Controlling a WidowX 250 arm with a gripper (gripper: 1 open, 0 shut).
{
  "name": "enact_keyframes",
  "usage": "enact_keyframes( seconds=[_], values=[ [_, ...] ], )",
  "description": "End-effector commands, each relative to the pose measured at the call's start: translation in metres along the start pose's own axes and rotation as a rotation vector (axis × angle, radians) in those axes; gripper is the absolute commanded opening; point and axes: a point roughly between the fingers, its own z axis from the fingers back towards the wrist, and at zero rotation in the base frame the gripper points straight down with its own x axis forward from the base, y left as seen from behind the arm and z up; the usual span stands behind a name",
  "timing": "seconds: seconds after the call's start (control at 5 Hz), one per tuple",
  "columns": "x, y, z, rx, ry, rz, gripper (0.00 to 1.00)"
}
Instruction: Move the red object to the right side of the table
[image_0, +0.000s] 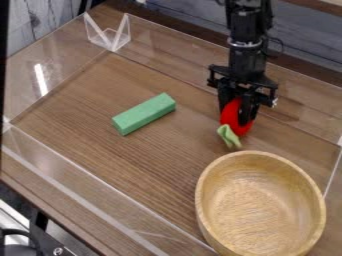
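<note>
The red object (234, 115), a small red toy fruit with a light green leafy end pointing down toward the table (107, 165), sits between the fingers of my gripper (241, 112) in the right half of the tabletop. The black gripper points almost straight down and is shut on the fruit. The fruit's leafy tip rests at or just above the wood, a little beyond the bowl's far rim. The fingers hide part of the red body.
A flat green rectangular block (143, 113) lies left of the gripper, mid-table. A round wooden bowl (261, 208) fills the near right corner. Low clear acrylic walls (54, 60) border the table, with a clear bracket at the far left corner.
</note>
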Motion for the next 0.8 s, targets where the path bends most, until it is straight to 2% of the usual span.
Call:
enact_keyframes(
  seconds=[0.0, 0.2, 0.4, 0.6],
  values=[
    [0.003, 0.003, 0.011, 0.003, -0.041, -0.001, 0.00],
    [0.001, 0.004, 0.011, 0.003, -0.038, 0.003, 1.00],
    [0.000, 0.005, 0.013, 0.003, -0.037, 0.006, 1.00],
    [-0.005, 0.003, 0.036, -0.010, -0.072, 0.001, 1.00]
  ],
)
